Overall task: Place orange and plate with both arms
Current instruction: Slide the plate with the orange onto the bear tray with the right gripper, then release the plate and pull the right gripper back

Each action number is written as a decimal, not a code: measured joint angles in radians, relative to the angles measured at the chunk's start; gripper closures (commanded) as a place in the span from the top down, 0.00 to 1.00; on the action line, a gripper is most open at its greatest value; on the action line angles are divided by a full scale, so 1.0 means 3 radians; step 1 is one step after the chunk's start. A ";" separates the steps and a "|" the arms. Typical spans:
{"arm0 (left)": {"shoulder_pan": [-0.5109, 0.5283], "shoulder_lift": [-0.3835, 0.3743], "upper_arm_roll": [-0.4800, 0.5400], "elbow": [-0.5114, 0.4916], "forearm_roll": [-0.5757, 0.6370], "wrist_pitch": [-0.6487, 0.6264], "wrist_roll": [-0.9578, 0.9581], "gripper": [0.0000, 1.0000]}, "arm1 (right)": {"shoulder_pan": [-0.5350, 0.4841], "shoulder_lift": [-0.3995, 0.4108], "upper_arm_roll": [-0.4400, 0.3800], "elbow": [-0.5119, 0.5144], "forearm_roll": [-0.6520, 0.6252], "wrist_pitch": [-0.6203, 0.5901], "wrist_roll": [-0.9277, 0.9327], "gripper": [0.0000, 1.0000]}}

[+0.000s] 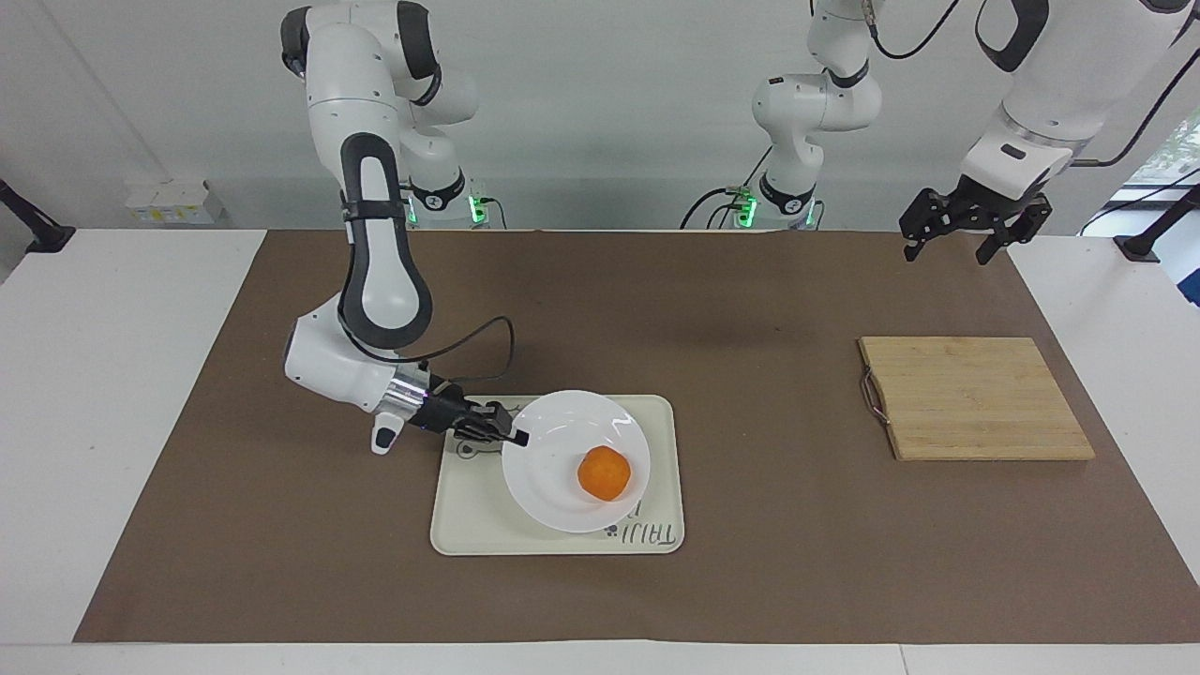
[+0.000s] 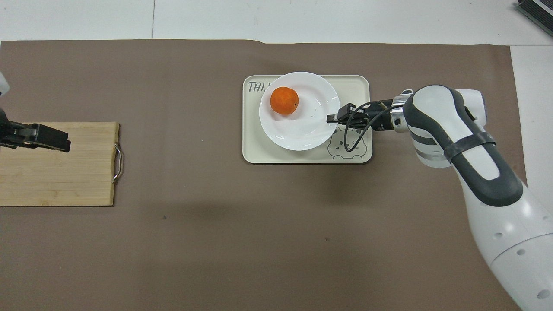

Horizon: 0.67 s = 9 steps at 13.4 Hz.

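The white plate (image 1: 562, 441) (image 2: 306, 129) is over the cream bear tray (image 1: 469, 525) (image 2: 259, 151), still held above it. The orange (image 1: 603, 472) (image 2: 284, 100) lies in the plate, on the part farther from the robots. My right gripper (image 1: 514, 437) (image 2: 332, 117) is shut on the plate's rim at the side toward the right arm's end of the table. My left gripper (image 1: 956, 239) (image 2: 60, 142) is open and empty, raised over the wooden cutting board, where the left arm waits.
A wooden cutting board (image 1: 975, 398) (image 2: 56, 172) with a metal handle lies toward the left arm's end of the table. A brown mat (image 1: 750, 562) covers the table. The right arm's cable hangs over the tray's bear drawing (image 2: 345, 147).
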 measured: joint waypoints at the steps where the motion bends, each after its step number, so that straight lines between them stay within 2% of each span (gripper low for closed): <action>1: 0.0000 0.0000 0.0000 0.0000 0.0000 0.0000 0.0000 1.00 | -0.0018 0.0009 -0.0001 0.0000 -0.0020 0.0000 -0.0004 0.00; 6: 0.0000 0.0000 0.0000 0.0000 0.0000 0.0000 0.0000 1.00 | -0.0018 0.0063 0.0001 -0.0017 -0.0076 0.0000 -0.0078 0.00; 8: 0.0000 0.0000 0.0000 0.0000 0.0000 0.0000 0.0000 1.00 | -0.0015 0.0074 0.0002 -0.0027 -0.0076 0.0024 -0.0095 0.49; 9: 0.0000 0.0000 0.0000 0.0000 0.0000 0.0000 0.0000 1.00 | -0.0012 0.0075 0.0002 -0.0034 -0.0076 0.0047 -0.0095 0.87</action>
